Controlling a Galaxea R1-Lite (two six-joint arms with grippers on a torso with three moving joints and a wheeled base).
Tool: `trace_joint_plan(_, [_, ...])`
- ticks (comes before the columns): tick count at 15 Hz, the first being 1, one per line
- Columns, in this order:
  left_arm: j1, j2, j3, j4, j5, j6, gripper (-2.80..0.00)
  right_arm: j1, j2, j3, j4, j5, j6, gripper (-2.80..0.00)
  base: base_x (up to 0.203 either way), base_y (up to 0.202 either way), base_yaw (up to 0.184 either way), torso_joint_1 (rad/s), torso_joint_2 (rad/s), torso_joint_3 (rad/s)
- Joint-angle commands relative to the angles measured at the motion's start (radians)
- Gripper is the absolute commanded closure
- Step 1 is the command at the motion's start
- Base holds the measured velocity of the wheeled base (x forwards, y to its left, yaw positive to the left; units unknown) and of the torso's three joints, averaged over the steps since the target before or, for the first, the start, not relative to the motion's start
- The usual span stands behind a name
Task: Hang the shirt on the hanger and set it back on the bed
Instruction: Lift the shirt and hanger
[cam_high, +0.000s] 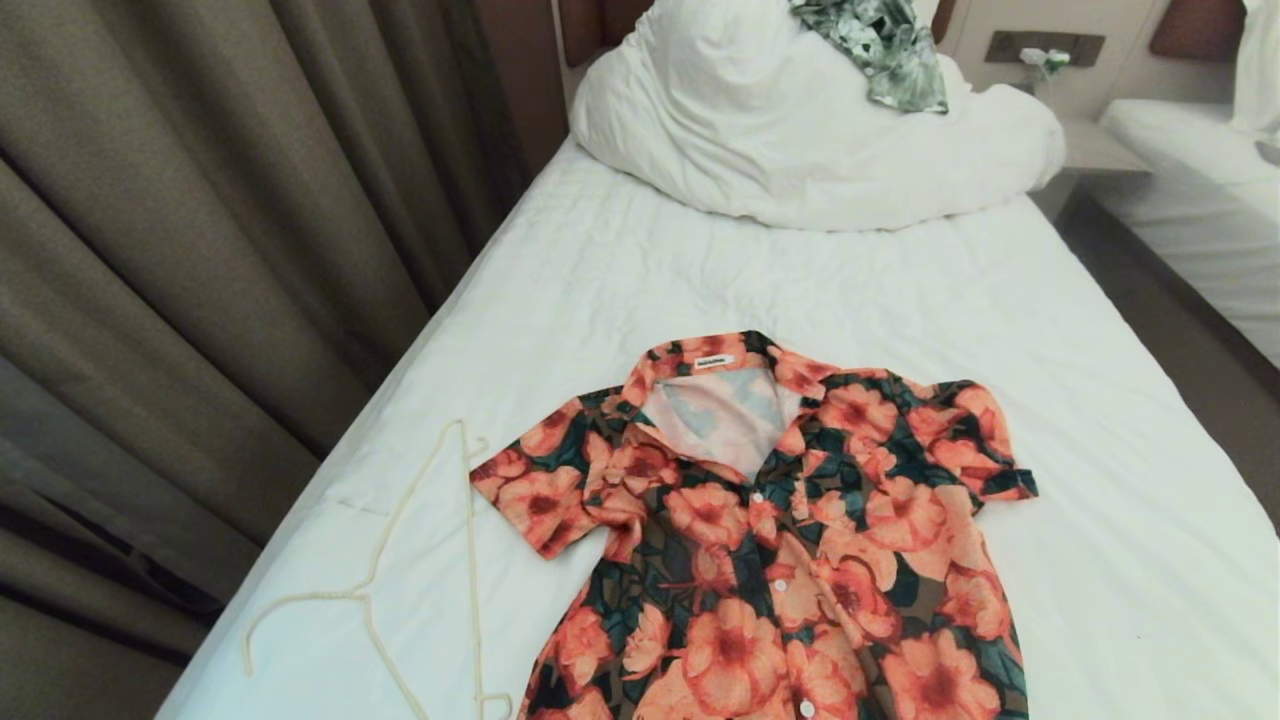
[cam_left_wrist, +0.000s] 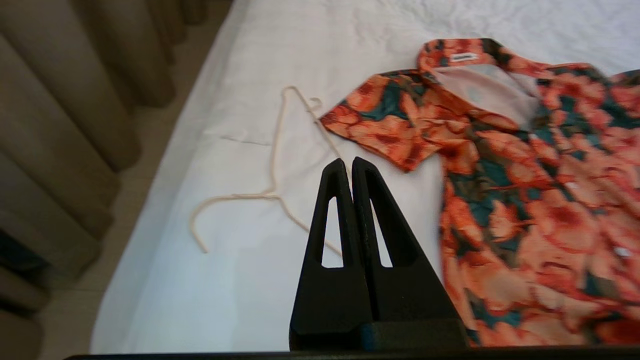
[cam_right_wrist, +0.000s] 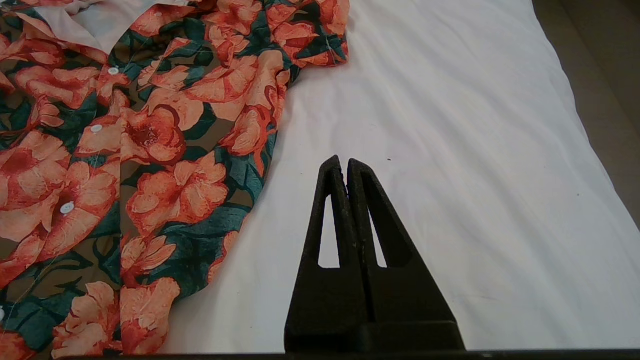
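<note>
The shirt (cam_high: 770, 530) lies flat and buttoned on the bed (cam_high: 620, 270), collar toward the far end. The hanger (cam_high: 400, 570) rests just left of it, touching the sleeve. Left gripper (cam_left_wrist: 348, 162) hovers short of the hanger, pinched closed and empty; right gripper (cam_right_wrist: 344, 162) likewise over bare sheet.

One floral shirt (cam_high: 780, 530) lies on the bed (cam_high: 620, 270), with one cream hanger (cam_high: 420, 570) just beside its sleeve. A second garment, one green-and-white leafy piece (cam_high: 885, 45), sits on the single white duvet (cam_high: 790, 140). Two beds show in all: the second bed (cam_high: 1190, 190) stands apart. Two grippers show, the left gripper (cam_left_wrist: 348, 161) short of the hanger, the right gripper (cam_right_wrist: 344, 162) beside the shirt.
</note>
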Motion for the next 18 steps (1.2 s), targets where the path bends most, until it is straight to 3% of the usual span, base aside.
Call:
trace_joint_plan(1, [-0.014, 0.128, -0.063, 0.007, -0.009, -0.016, 0.00, 0.000, 0.001, 0.000, 0.000, 0.000, 0.000, 0.00, 0.000, 0.000, 0.000, 0.000, 0.00, 0.000])
trace_joint_plan(6, [-0.137, 0.458, -0.216, 0.029, -0.035, -0.084, 0.00, 0.000, 0.001, 0.000, 0.000, 0.000, 0.000, 0.00, 0.000, 0.000, 0.000, 0.000, 0.00, 0.000])
trace_joint_plan(13, [-0.155, 0.776, -0.383, 0.022, -0.169, -0.128, 0.00, 0.000, 0.001, 0.000, 0.000, 0.000, 0.000, 0.00, 0.000, 0.000, 0.000, 0.000, 0.00, 0.000])
trace_joint_plan(16, [-0.069, 0.861, -0.412, -0.005, -0.267, -0.128, 0.00, -0.001, 0.001, 0.000, 0.000, 0.000, 0.000, 0.00, 0.000, 0.000, 0.000, 0.000, 0.00, 0.000])
trace_joint_plan(18, [0.059, 0.923, -0.431, -0.011, -0.410, -0.111, 0.00, 0.000, 0.001, 0.000, 0.000, 0.000, 0.000, 0.00, 0.000, 0.000, 0.000, 0.000, 0.00, 0.000])
